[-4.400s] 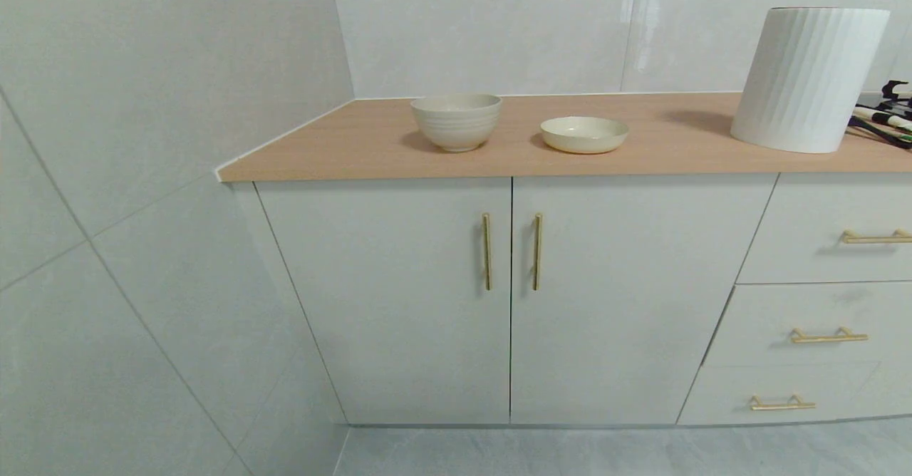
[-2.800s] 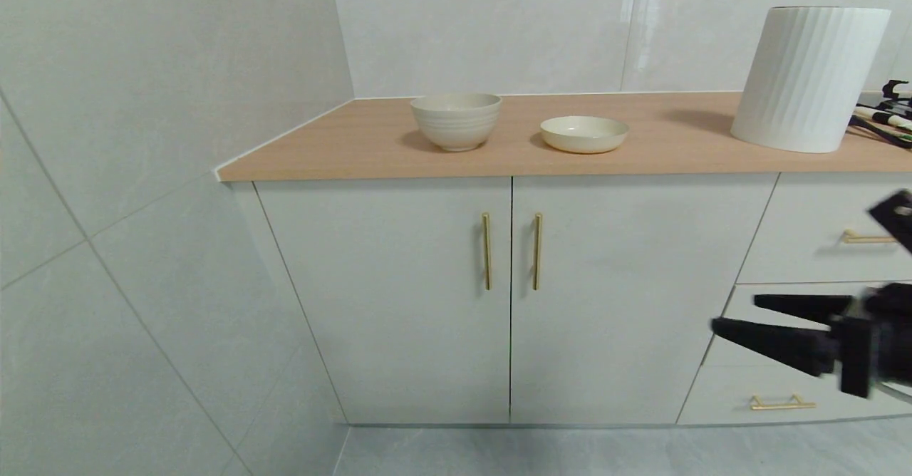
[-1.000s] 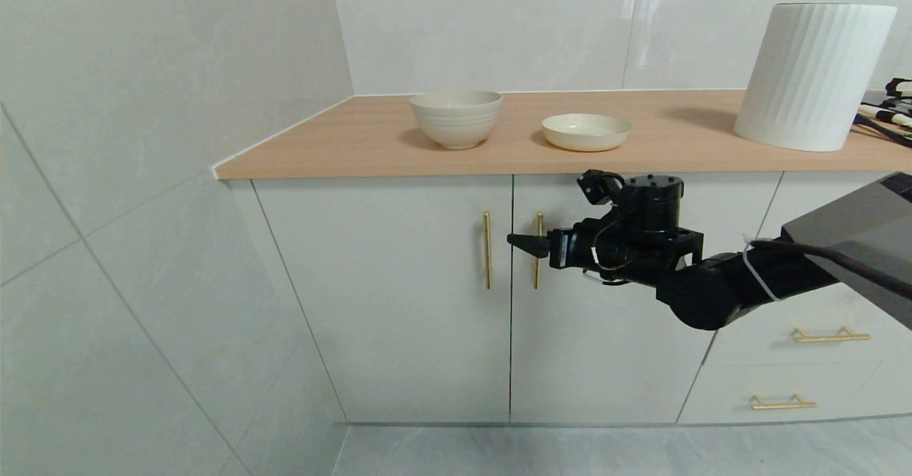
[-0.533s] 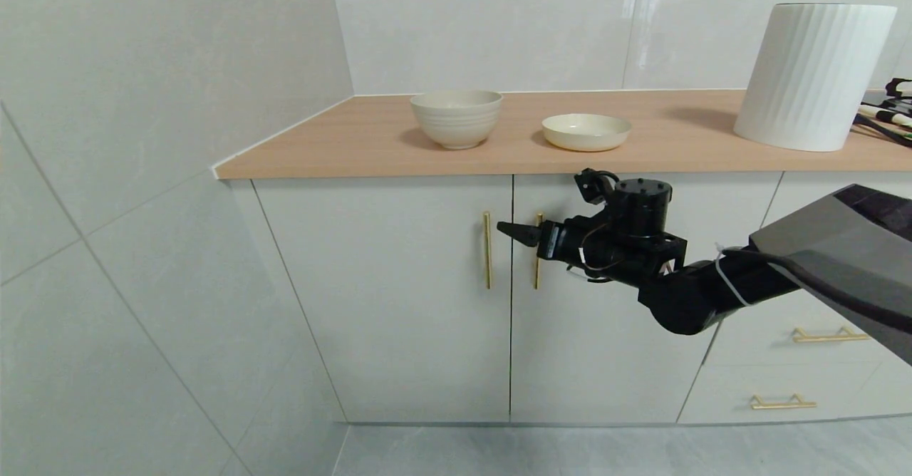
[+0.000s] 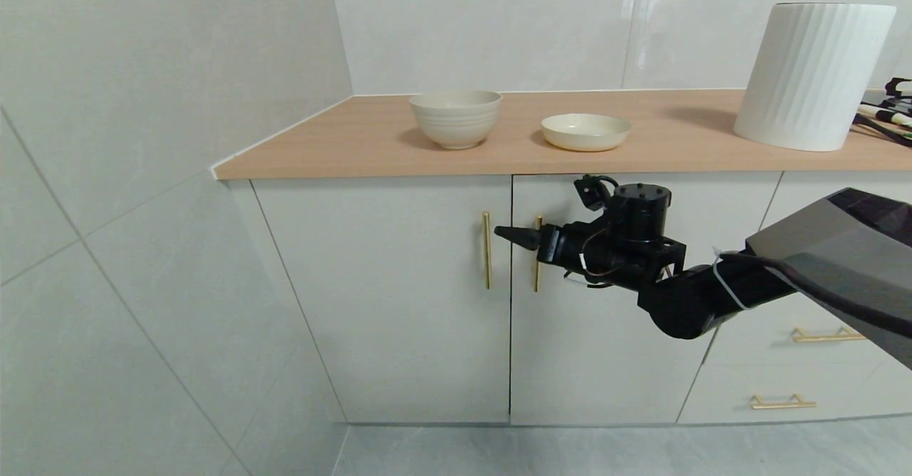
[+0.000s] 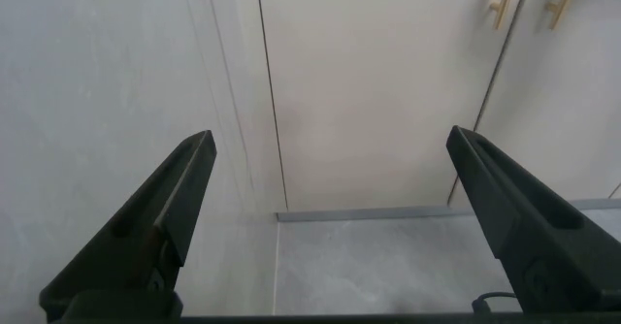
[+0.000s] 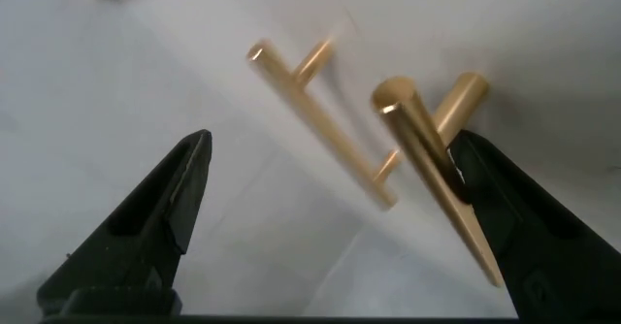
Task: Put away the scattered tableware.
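Observation:
A cream ribbed bowl (image 5: 455,118) and a shallow cream dish (image 5: 586,132) stand apart on the wooden countertop (image 5: 342,148). Below them are two cabinet doors, the left shut and the right just starting to open, with upright gold handles, the left-door handle (image 5: 486,249) and the right-door handle (image 5: 537,255). My right gripper (image 5: 516,236) is level with these handles, its tip between them. In the right wrist view it (image 7: 330,145) is open, the nearer handle (image 7: 427,159) sits just inside one finger and the farther handle (image 7: 320,120) lies ahead. My left gripper (image 6: 330,138) is open, hanging low before the cabinet's bottom corner.
A tall white ribbed container (image 5: 812,77) stands at the countertop's right, with dark utensils (image 5: 887,116) beside it. Drawers with gold handles (image 5: 826,334) are right of the doors. A tiled wall closes the left side; grey floor (image 6: 388,266) lies below.
My right arm came in from the right and travelled left to the cabinet handles. Over the last second its tip crept a little farther left past the right-door handle.

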{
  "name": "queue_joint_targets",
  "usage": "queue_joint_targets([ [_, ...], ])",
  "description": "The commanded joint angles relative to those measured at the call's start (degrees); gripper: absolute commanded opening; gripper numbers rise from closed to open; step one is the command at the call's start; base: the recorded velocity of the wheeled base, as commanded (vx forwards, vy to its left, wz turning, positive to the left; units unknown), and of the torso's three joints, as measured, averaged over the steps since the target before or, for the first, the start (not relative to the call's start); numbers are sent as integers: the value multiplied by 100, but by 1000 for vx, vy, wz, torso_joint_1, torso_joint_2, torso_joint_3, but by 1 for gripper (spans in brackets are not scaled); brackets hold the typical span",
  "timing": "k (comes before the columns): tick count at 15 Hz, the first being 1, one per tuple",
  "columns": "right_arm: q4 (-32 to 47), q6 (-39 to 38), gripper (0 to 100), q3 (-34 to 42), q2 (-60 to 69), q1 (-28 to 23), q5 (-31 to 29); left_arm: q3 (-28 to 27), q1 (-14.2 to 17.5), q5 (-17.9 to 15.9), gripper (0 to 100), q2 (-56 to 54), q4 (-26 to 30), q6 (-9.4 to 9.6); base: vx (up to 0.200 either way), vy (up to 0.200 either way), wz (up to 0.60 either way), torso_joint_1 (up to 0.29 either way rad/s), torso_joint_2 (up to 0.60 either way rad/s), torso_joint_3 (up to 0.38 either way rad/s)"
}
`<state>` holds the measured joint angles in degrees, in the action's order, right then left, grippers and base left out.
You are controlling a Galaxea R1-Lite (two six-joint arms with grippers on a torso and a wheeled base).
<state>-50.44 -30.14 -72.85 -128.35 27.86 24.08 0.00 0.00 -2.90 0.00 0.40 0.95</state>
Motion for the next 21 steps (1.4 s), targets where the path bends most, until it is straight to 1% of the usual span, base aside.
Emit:
queue_joint_targets([
  [1,8,-124,100,157,144,-8,247,0,0,0,100,0,-5,-7,0,0,0,0,0,0],
  [4,0,-151,100,289,223,-8,317,0,0,0,100,0,4,2,0,0,0,0,0,0],
  [7,-18,-89,100,755,478,-17,458,0,0,0,100,0,4,-7,0,0,0,0,0,0],
  [9,-159,8,100,1010,592,-43,712,0,0,0,100,0,4,2,0,0,0,0,0,0],
  [10,-484,192,100,1326,619,-61,932,0,0,0,100,0,4,2,0,0,0,0,0,0],
  [12,-721,315,100,1502,619,-79,959,0,0,0,100,0,4,-7,0,0,0,0,0,0],
  [13,-730,315,100,1537,636,-79,967,0,0,-9,100,0,4,46,0,0,0,0,0,0],
  [14,-739,324,100,1634,689,-79,967,0,0,0,100,0,4,-16,0,0,0,0,0,0],
  [17,-748,588,100,1827,786,-87,1213,0,0,-9,100,0,4,37,0,0,0,0,0,0],
  [18,-748,605,100,1950,856,-79,1328,-18,0,-9,100,0,-23,81,0,0,0,0,0,0],
  [19,-748,623,100,2012,909,-79,1389,-431,0,-26,100,18,13,89,0,0,0,0,0,0],
  [20,-748,649,100,2038,918,-79,1398,-747,-9,-44,100,88,92,37,0,0,0,0,0,0],
  [21,-748,693,100,2196,961,-79,1424,-1890,-202,-202,100,835,628,-315,0,0,0,0,0,0],
])
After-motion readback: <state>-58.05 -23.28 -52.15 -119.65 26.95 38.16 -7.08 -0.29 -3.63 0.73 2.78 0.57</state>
